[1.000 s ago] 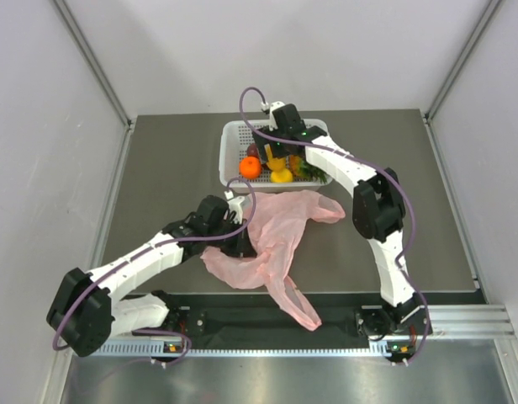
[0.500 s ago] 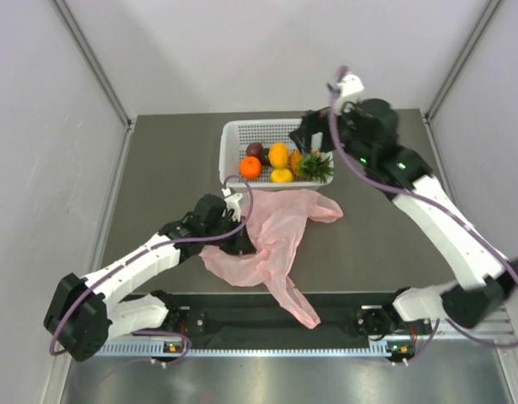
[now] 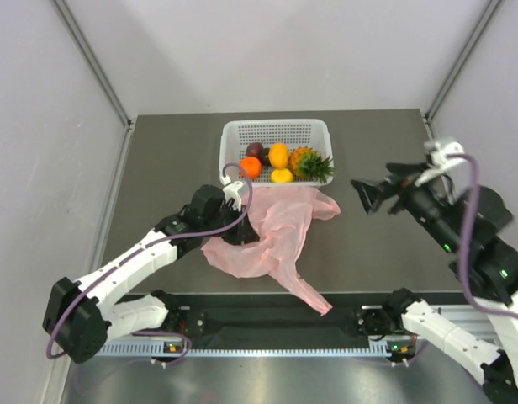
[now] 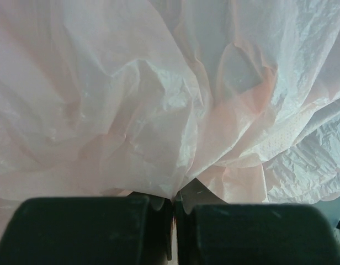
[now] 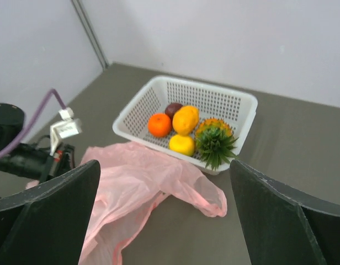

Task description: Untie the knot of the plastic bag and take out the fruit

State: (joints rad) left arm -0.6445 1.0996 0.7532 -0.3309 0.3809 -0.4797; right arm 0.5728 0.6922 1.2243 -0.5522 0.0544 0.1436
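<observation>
The pink plastic bag [image 3: 277, 231] is held partly raised off the table in front of the basket, with one handle strip [image 3: 309, 295] trailing toward the near edge. No knot shows. The fruit sits in the white basket [image 3: 276, 124]: orange [image 3: 251, 167], dark purple one [image 3: 256, 151], two yellow ones [image 3: 278, 155], pineapple [image 3: 310, 163]. My left gripper [image 3: 232, 231] is shut on a fold at the bag's left edge [image 4: 159, 138]. My right gripper [image 3: 366, 195] is open and empty, raised right of the bag. Its view shows the bag [image 5: 142, 185] and basket [image 5: 217, 98].
The basket stands at the table's back middle, its front wall touching the bag's far edge. Grey walls close in the left, right and back. A purple cable [image 5: 40, 113] runs by the left arm.
My right gripper swung away to the right and up, open. My left gripper shifted slightly back with the bag in it.
</observation>
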